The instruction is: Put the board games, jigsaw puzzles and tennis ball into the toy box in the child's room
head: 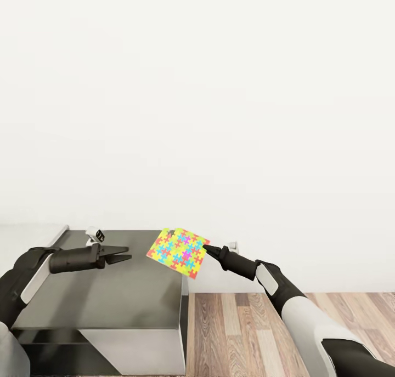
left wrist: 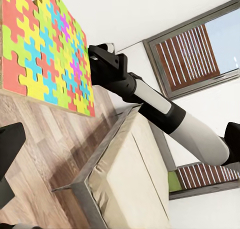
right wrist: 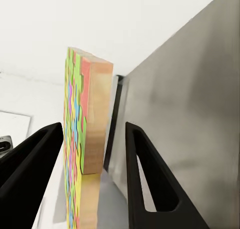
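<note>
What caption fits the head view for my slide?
Right hand holds a jigsaw puzzle tilted in the air over the dark cabinet edge, left hand empty beside it.

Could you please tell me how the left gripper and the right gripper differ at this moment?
The left gripper has nothing between its jaws; the right gripper has the jigsaw puzzle between its jaws, grip unclear. The left hangs over the dark cabinet top; the right is past its edge. Both are black and two-fingered.
</note>
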{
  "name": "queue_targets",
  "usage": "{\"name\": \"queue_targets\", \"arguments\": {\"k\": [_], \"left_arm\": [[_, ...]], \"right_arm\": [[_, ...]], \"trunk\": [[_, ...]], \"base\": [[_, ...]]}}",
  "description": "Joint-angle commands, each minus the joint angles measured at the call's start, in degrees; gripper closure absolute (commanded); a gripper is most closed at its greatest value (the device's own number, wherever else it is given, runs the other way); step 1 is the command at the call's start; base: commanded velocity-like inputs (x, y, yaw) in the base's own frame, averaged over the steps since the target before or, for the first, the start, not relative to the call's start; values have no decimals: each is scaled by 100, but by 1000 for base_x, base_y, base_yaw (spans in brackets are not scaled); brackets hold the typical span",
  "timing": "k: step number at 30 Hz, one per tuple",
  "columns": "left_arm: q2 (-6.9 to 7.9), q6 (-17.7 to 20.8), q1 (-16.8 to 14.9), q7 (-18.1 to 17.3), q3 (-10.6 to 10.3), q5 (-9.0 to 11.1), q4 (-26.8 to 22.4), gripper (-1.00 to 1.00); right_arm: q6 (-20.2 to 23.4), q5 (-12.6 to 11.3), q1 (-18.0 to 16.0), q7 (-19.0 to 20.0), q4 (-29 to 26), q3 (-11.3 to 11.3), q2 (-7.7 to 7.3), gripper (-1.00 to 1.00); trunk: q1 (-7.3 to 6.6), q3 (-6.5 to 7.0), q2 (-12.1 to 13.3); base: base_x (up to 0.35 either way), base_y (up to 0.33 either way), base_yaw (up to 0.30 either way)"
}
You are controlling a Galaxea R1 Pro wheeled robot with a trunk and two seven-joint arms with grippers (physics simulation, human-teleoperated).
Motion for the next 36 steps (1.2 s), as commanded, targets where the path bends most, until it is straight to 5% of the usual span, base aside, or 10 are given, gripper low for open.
{"name": "queue_targets", "arguments": {"k": [1,14,36], "left_arm": [[7,57,-5,-14,-14,16,2,-100],[7,57,-5,-14,-6,16,2,-100],[13,57,-4,-14,-14,0,2,-100]], "right_arm": [[41,7,-4,6,0,-38,5,100],[50,-1,-7,17,5,-39,2,100],[24,7,-3,40,13,-39,-1,100]], "trunk": [[-23,12,37],[-308,252,559],[-791,844,1441]], "base": [[-6,1,0],[-1,0,0],[-51,21,0]]}}
